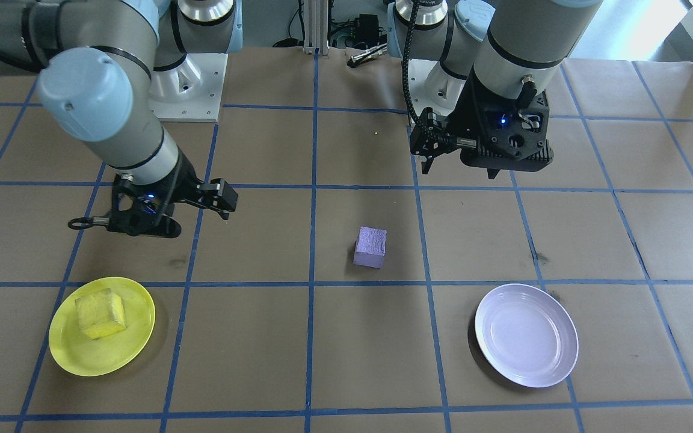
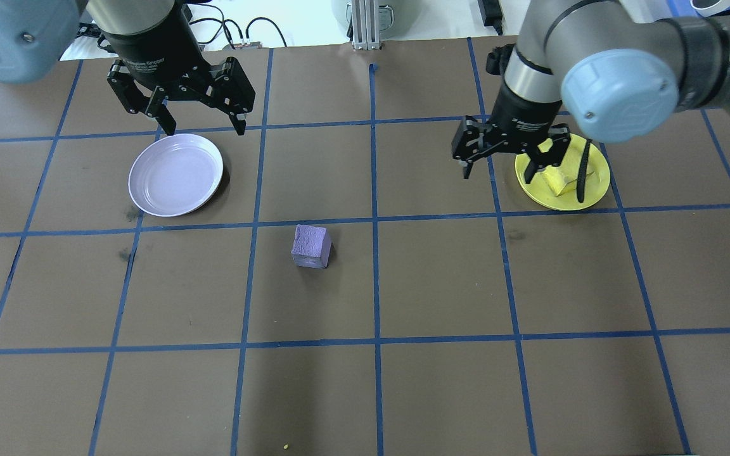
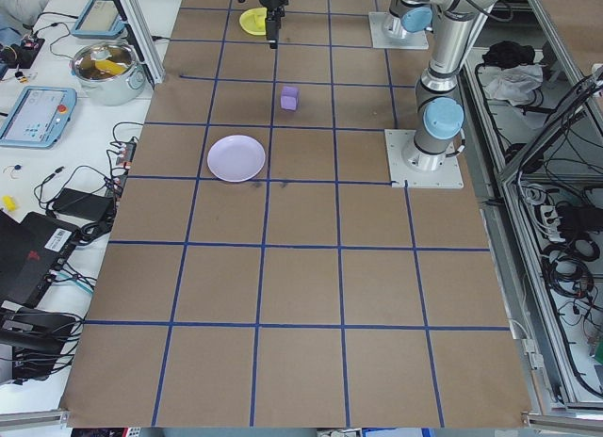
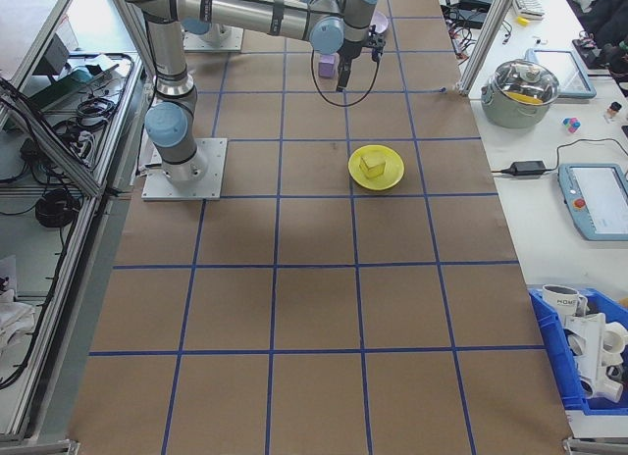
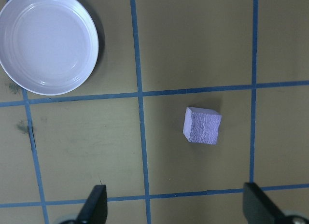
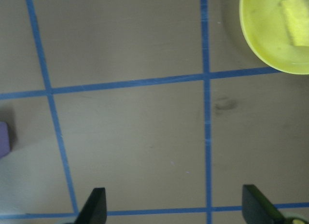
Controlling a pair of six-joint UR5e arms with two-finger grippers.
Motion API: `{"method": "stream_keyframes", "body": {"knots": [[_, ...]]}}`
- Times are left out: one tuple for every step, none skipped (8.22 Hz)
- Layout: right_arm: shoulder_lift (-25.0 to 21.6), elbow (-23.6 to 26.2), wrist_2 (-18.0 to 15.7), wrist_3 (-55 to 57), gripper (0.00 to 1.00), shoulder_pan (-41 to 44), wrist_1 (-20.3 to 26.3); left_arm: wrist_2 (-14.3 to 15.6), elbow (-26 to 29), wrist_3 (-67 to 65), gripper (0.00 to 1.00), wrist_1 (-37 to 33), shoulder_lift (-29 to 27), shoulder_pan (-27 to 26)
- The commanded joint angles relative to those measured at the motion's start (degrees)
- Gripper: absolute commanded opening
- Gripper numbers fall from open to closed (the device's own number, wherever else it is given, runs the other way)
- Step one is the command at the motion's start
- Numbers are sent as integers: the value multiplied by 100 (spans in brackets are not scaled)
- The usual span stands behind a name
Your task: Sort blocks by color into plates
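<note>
The purple block point(image 1: 370, 246) rests on the brown table near the middle, apart from both plates; it shows again as the purple block point(image 5: 203, 126) in the left wrist view. The lavender plate point(image 1: 527, 335) lies empty. The yellow block point(image 1: 101, 313) sits inside the yellow plate point(image 1: 136, 349). My left gripper point(image 2: 203, 126) hovers open high above the table near the purple block, holding nothing. My right gripper point(image 2: 498, 172) hangs open and empty just beside the yellow plate point(image 2: 596, 190), partly covering the yellow block point(image 2: 561, 179).
Blue tape lines point(image 2: 374, 221) divide the brown paper table into squares. The arms' white base plates point(image 1: 187, 90) stand at the robot's edge. A side bench carries a steel pot point(image 3: 108, 70), tablets and cables; a blue bin point(image 4: 589, 347) stands at the other end.
</note>
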Motion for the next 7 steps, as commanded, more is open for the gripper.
{"method": "stream_keyframes", "body": {"knots": [[-608, -55, -665, -1216, 100, -583, 1167, 11, -311, -716, 100, 722, -288, -428], [-828, -55, -947, -1254, 100, -584, 1224, 55, -469, -831, 100, 943, -394, -779], [-1013, -20, -975, -1272, 100, -576, 1198, 64, -680, -745, 100, 1076, -473, -931], [-1067, -20, -915, -1193, 100, -558, 1145, 47, -1012, -726, 100, 1269, -491, -958], [-1068, -37, -975, -1140, 100, -558, 832, 64, -1451, -430, 100, 1854, -413, -959], [-1085, -20, -932, -1149, 100, -558, 420, 73, -1942, 69, 100, 2564, -378, -950], [-1016, -72, -906, -1149, 100, -558, 250, 38, -2304, 108, 100, 3120, -464, -932]]}}
